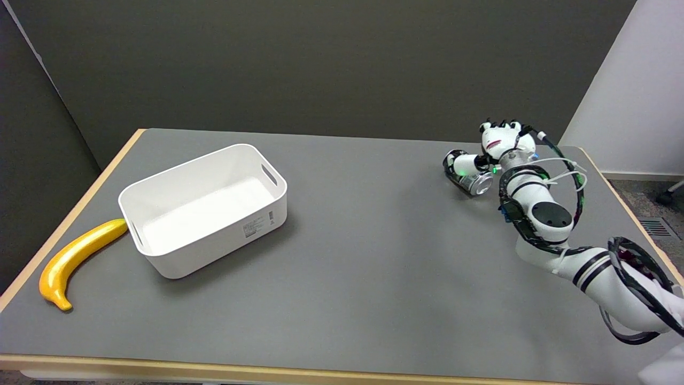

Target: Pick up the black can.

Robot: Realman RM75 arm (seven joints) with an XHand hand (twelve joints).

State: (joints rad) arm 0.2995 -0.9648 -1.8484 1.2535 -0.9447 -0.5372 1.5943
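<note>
Right hand [494, 149], at the frame's upper right, has its fingers wrapped around the black can [470, 179], which lies tilted low over the table [374, 256]; recommend confirming a firm, even wrap before lifting straight up to avoid slippage.

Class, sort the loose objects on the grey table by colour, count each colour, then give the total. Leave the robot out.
Yellow: 1, the banana
White: 1, the bin
Black: 1, the can, lying on its side at the robot's right hand
Total: 3
</note>
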